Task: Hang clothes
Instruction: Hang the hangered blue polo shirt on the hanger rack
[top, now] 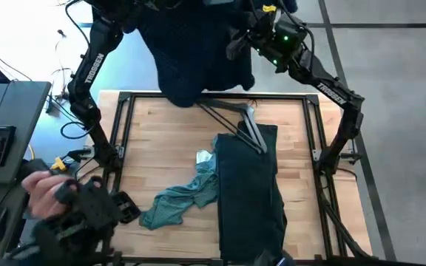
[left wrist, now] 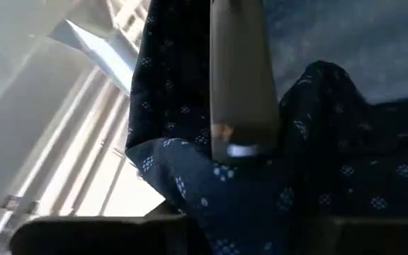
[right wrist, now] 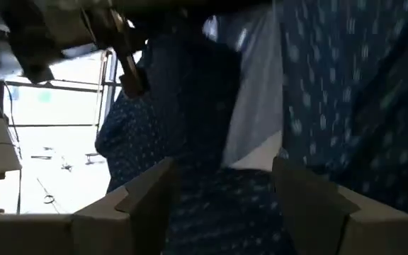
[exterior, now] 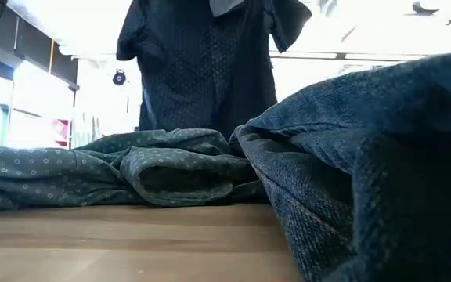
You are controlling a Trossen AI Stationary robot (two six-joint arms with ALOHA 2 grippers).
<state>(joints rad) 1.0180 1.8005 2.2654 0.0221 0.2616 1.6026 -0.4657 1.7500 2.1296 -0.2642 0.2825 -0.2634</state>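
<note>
High view: navy dotted shirt (top: 198, 52) held aloft past the table's far edge; both arms marked TROSSEN. Teal shirt (top: 180, 199), black trousers (top: 251, 192) and hanger (top: 239, 122) lie on the table (top: 154, 133).

Low view: trousers block the right side.

Wrist views: left gripper (left wrist: 218, 234) grip cannot be determined; right gripper (right wrist: 222, 205) fingers spread, navy fabric between.

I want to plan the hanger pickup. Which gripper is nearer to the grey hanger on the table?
Right. The right gripper is up at the navy shirt, just beyond the hanger; the left gripper is hidden farther left.
</note>
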